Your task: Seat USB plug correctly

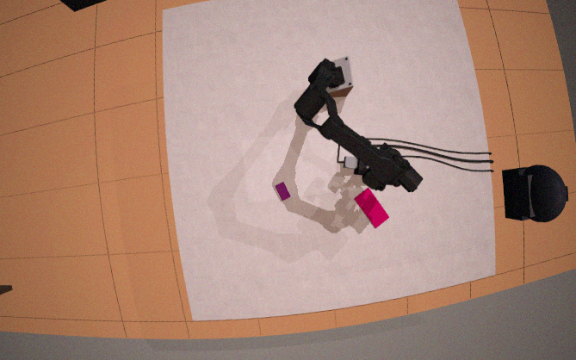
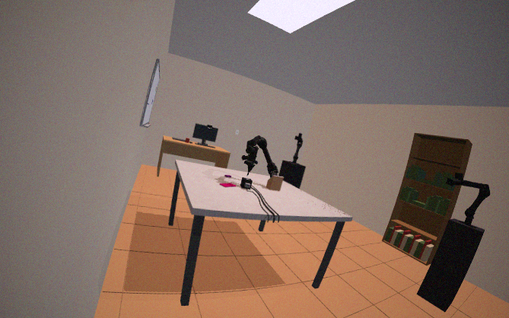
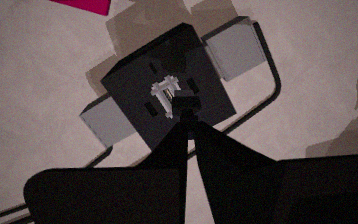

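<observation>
My gripper [image 2: 249, 170] [image 3: 189, 130] is shut on the small black USB plug [image 3: 185, 100], pointing down above the power cube. The power cube [image 2: 246, 182] [image 3: 211, 95] is black and stands on the table. Its top socket [image 3: 161, 100] has a pale frame and shows partly uncovered beside the plug in the wrist view, so the plug is out of it. The plug hides the socket's right part. The plug's metal end and which way round it faces cannot be made out. In the top view the arm hides the gripper tips and most of the cube.
Grey blocks [image 3: 237, 49] [image 3: 110, 122] sit at two cube sides, with black cables [image 1: 453, 159] [image 2: 262, 201] running to the table edge. A pink block [image 1: 371, 207] [image 2: 227, 185] lies near the cube. A small purple block [image 1: 282, 190] [image 2: 227, 176] lies farther off.
</observation>
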`<state>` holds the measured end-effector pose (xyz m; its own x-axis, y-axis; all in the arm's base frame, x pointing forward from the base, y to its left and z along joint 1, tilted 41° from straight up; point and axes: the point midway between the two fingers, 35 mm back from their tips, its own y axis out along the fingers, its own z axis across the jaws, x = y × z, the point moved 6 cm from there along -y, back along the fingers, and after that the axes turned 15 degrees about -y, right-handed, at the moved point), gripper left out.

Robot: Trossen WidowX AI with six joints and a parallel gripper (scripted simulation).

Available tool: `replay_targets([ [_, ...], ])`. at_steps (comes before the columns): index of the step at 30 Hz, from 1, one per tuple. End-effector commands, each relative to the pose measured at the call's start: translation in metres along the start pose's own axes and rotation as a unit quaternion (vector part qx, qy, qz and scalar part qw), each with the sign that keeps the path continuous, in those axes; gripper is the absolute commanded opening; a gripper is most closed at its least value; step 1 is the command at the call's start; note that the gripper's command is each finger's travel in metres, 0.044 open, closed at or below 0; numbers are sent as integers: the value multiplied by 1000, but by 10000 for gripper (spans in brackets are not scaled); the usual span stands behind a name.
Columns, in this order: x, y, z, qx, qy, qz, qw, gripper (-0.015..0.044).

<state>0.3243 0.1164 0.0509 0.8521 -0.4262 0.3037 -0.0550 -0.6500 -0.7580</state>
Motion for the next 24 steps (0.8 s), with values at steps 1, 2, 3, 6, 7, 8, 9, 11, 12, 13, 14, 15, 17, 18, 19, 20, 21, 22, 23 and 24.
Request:
replay_targets([
  [1, 0, 0, 0, 0, 63, 0, 998, 0],
  [2, 0, 0, 0, 0, 76, 0, 997, 0],
  [3, 0, 0, 0, 0, 89, 0, 996, 0],
  [6, 0, 0, 0, 0, 128, 0, 992, 0],
  [7, 0, 0, 0, 0, 141, 0, 990, 0],
  [8, 0, 0, 0, 0, 154, 0, 988, 0],
  [9, 0, 0, 0, 0, 167, 0, 986, 0],
  [11, 0, 0, 0, 0, 192, 0, 981, 0],
  [12, 0, 0, 0, 0, 205, 0, 979, 0],
  [13, 0, 0, 0, 0, 218, 0, 976, 0],
  [14, 0, 0, 0, 0, 231, 0, 973, 0],
  [15, 0, 0, 0, 0, 243, 0, 970, 0],
  [17, 0, 0, 0, 0, 269, 0, 963, 0],
  [18, 0, 0, 0, 0, 281, 0, 960, 0],
  [19, 0, 0, 0, 0, 294, 0, 956, 0],
  [20, 0, 0, 0, 0, 306, 0, 952, 0],
  [21, 0, 0, 0, 0, 319, 0, 948, 0],
  [22, 0, 0, 0, 0, 331, 0, 944, 0],
  [23, 0, 0, 0, 0, 343, 0, 939, 0],
  [24, 0, 0, 0, 0, 356, 0, 935, 0],
])
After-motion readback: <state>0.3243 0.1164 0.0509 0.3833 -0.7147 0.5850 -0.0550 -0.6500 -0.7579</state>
